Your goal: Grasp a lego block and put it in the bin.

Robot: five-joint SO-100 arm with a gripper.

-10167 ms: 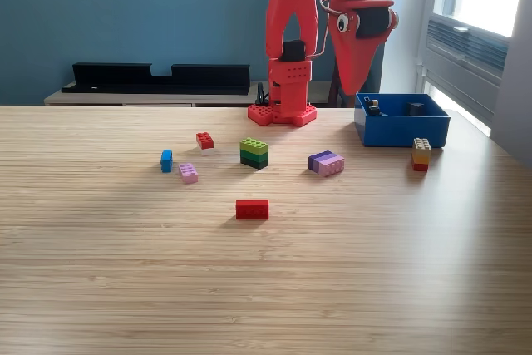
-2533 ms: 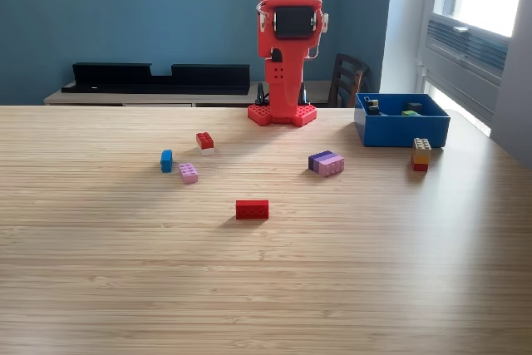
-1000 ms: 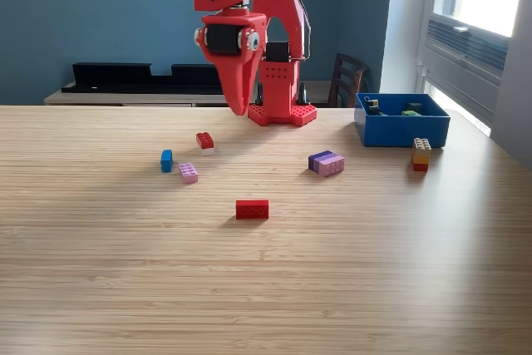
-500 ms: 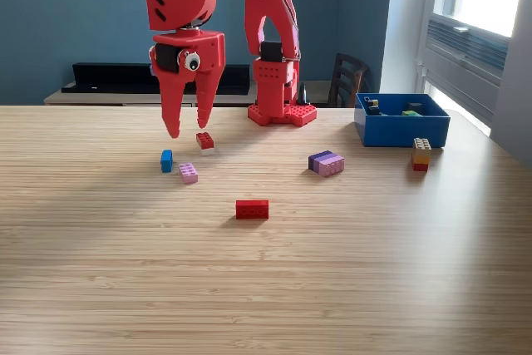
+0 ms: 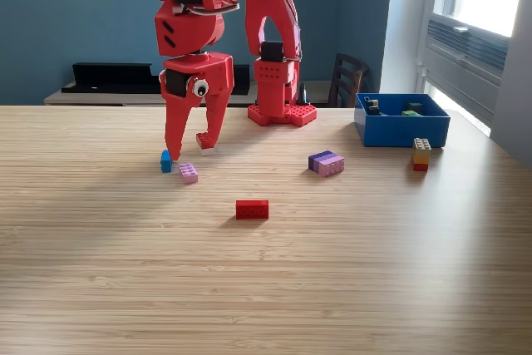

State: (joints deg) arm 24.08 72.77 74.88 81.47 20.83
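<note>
I note my hand (image 5: 189, 145) spread and empty, poised over the pink block (image 5: 189, 173), evidently for a grasp; the bin (image 5: 402, 130) stands well apart to the exterior view's right.

Red claw (image 5: 191, 154), blue bin (image 5: 402, 130), pale striped wood counter (image 5: 266, 288), red block (image 5: 252, 209), pink block (image 5: 189, 173), purple block (image 5: 327, 162)

Light wooden table (image 5: 266, 288) carries scattered bricks: blue brick (image 5: 166, 160), pink brick (image 5: 189, 173) and small red brick (image 5: 204, 140) together; red brick (image 5: 252, 209) nearer the camera; purple block (image 5: 327, 162) mid-table. Blue bin (image 5: 401, 130) and arm base (image 5: 282, 113) sit behind; an orange-stacked block (image 5: 421, 154) lies just before the bin.
</note>
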